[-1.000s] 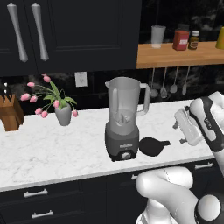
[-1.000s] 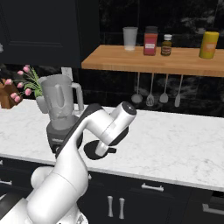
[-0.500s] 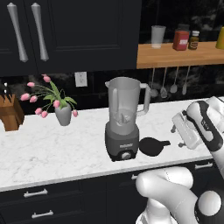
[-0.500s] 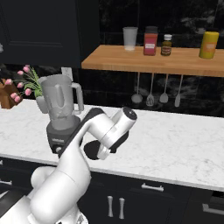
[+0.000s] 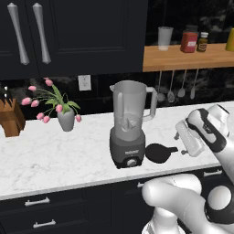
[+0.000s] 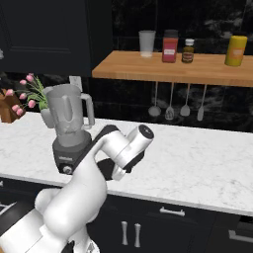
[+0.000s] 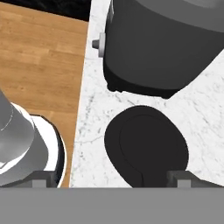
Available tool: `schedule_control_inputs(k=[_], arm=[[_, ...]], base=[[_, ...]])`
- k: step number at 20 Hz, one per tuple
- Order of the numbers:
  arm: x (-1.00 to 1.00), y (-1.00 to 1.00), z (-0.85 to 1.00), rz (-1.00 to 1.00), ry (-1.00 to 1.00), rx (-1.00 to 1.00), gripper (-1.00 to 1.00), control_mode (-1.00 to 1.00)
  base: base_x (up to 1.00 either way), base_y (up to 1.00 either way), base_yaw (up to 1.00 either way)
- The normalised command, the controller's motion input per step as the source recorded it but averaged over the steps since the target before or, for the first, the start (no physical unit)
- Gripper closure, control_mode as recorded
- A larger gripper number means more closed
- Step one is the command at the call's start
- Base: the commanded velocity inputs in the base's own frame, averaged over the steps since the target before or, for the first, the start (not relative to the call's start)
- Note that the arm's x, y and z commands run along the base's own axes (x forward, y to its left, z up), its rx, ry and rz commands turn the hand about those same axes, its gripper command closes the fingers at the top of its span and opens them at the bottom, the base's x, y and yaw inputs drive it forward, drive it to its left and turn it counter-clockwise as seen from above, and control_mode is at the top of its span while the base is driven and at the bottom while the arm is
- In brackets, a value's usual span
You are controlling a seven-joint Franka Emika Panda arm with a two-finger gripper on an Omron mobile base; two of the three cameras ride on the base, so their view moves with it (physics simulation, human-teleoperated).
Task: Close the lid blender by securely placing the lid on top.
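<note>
Lying flat on the marble counter (image 5: 55,160), the lid (image 5: 158,152) sits just beside the blender (image 5: 129,123), on its handle side. The gripper (image 5: 179,138) hangs near the lid, fingers spread wide and holding nothing.

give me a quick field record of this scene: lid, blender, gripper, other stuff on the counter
lid: black disc lying flat on the marble counter, beside the blender base, tab pointing away from it
blender: clear jar on dark grey base, jar top open, no lid on
gripper: open, empty, hovering beside the lid, apart from it
task status: lid not yet picked up
flower vase: grey, pink tulips, on the far side of the blender from the lid
knife block: wooden, at the counter's end beyond the vase
</note>
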Motion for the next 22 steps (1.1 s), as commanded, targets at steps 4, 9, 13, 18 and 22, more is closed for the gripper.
schedule_control_inputs(k=[4,9,13,18,22], arm=[[0.13,-0.10,-0.19,0.00,0.00,0.00,-1.00,-1.00],[0.06,-0.09,-0.15,0.00,0.00,0.00,-1.00,-1.00],[0.08,-0.02,-0.14,0.00,0.00,0.00,-1.00,-1.00],[0.12,0.00,-0.15,0.00,0.00,0.00,-1.00,-1.00],[0.19,0.00,-0.17,0.00,0.00,0.00,-1.00,-1.00]], base=[[0.00,0.00,0.00],[0.00,0.00,0.00],[0.00,0.00,0.00],[0.00,0.00,0.00],[0.00,0.00,0.00]])
